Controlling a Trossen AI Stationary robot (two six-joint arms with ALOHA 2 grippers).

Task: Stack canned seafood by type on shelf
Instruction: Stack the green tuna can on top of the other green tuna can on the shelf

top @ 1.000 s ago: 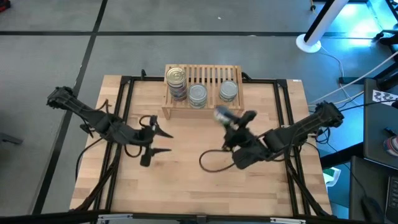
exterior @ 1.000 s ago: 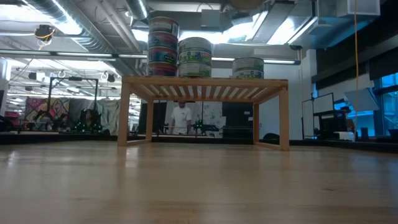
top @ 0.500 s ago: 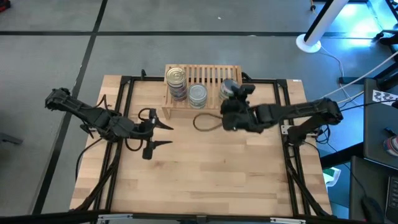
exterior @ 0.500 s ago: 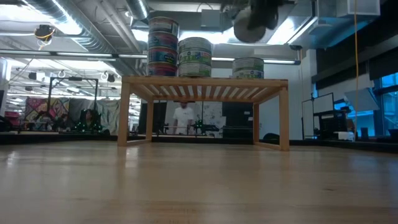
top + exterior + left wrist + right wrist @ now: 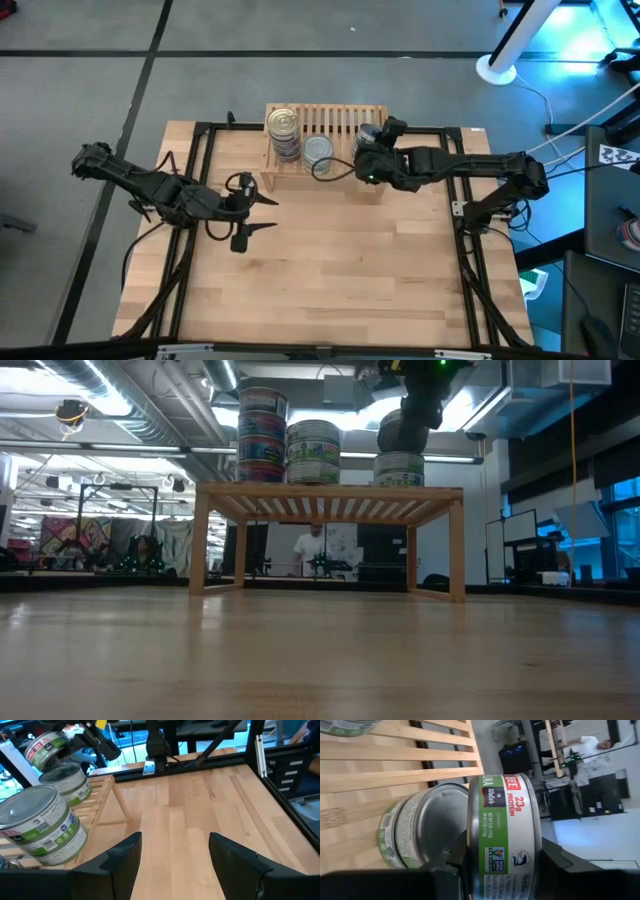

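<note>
The light-wood shelf point(image 5: 340, 118) stands at the table's far edge. On it are a tall stack of tins point(image 5: 262, 435) at the left, a shorter stack point(image 5: 313, 451) in the middle and a single green-labelled tin point(image 5: 399, 468) at the right. My right gripper point(image 5: 502, 857) is shut on another green-and-red-labelled tin point(image 5: 502, 820), held just above that single tin point(image 5: 415, 832). Whether the two tins touch I cannot tell. My left gripper point(image 5: 262, 213) stands open over the table, left of centre, with nothing between its fingers point(image 5: 125, 862). My right gripper pinches the tin between its two fingers, one finger on the lid end point(image 5: 470, 845) and the other on the bottom end point(image 5: 536, 845). The fingers come from the table's right side, slanting a little downward. The tin sits upright over the shelf's right end.
Bare slats point(image 5: 345, 120) lie between and behind the tins. Black cables and frame rails point(image 5: 205, 165) run along the table's sides. A wide stretch of bare wood point(image 5: 340, 260) spreads on the near side. People point(image 5: 312, 545) show in the room beyond the shelf.
My right gripper has swung from the middle of the table toward the far edge, carrying the tin to the shelf's right end, above the single tin there. Its wrist has turned on the way. The tin stays in the hold.
</note>
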